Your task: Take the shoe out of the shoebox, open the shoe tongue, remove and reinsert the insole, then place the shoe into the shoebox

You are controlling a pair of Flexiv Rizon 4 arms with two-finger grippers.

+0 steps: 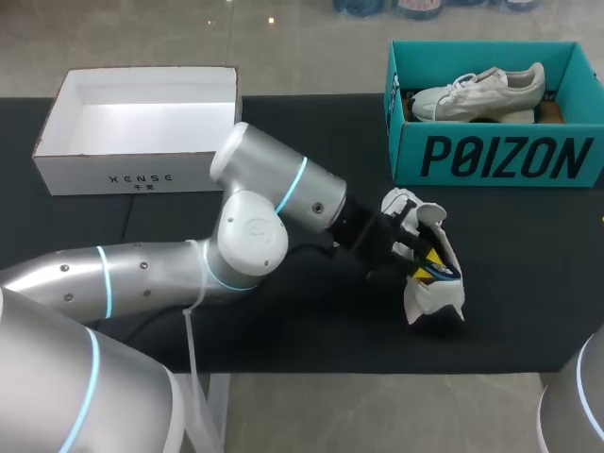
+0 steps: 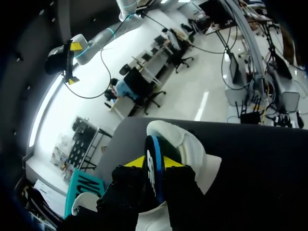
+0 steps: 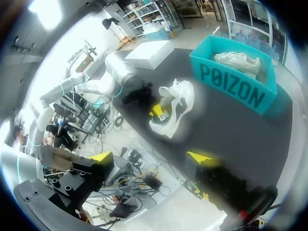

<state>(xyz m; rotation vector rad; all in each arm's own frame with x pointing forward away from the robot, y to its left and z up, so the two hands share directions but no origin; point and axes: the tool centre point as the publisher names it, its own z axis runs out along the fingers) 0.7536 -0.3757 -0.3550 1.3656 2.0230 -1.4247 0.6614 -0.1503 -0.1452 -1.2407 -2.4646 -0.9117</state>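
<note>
Currently my left gripper (image 2: 154, 163) is clamped on the dark insole (image 2: 155, 149) inside the white shoe (image 1: 427, 297). That shoe lies on the black table (image 1: 528, 264) near the teal shoebox (image 1: 500, 156). My right gripper (image 3: 151, 158) hangs with fingers spread, empty.

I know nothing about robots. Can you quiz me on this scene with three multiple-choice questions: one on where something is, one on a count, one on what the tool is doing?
1. Where is the shoe that the left tool works on?
A. on the black table, near the teal box
B. inside the teal box
C. on the floor

2. How many shoes show?
A. one
B. two
C. four

3. What state is the left tool in?
A. open, empty
B. shut on a lace
C. shut on the insole

Answers: 1 A, the head view shows it on the dark tabletop; 2 B, a second shoe lies in the teal box; 3 C, both yellow tips press the insole from two sides.
</note>
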